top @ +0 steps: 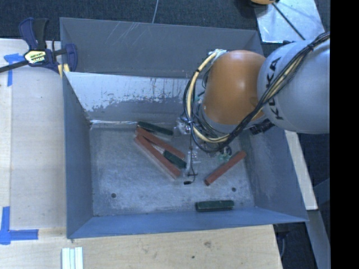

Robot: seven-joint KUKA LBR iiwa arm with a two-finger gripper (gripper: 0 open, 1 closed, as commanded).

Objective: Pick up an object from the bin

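Red-brown sticks point(157, 149): a small bundle of long, slim pieces lying side by side in the middle of the bin point(76, 150) floor. They run slantwise from the far left down toward the near right. The bundle's near-right end lies directly beneath the gripper point(190, 175).

Entries, near wall to far wall:

1. Dark green bar point(214, 205): short, lying flat. It rests along the foot of the near wall, right of centre, well apart from everything else.

2. Gripper: thin and dark, pointing straight down. Its tip is at or just above the near-right end of the red-brown bundle. Contact with the bundle cannot be told. Whether it is spread or pressed together cannot be told, and nothing is seen pinched in it.

3. Single red-brown stick point(225, 167): lies alone just right of the gripper, flat on the floor. It slants the opposite way to the bundle, with its far end higher and to the right, and it stands apart from the bundle.

4. Short dark green piece point(175, 161): lies on top of the bundle near its near-right end, just left of the gripper.

5. Dark green stick point(156, 129): slim, lying beyond the bundle's far end, close to the foot of the far wall.

6. Far wall: grey metal, scratched.

7. Robot: an orange cover point(233, 86) at the wrist, ringed by looped cables point(193, 88). The grey arm point(297, 88) enters from the right, above the right side of the bin.
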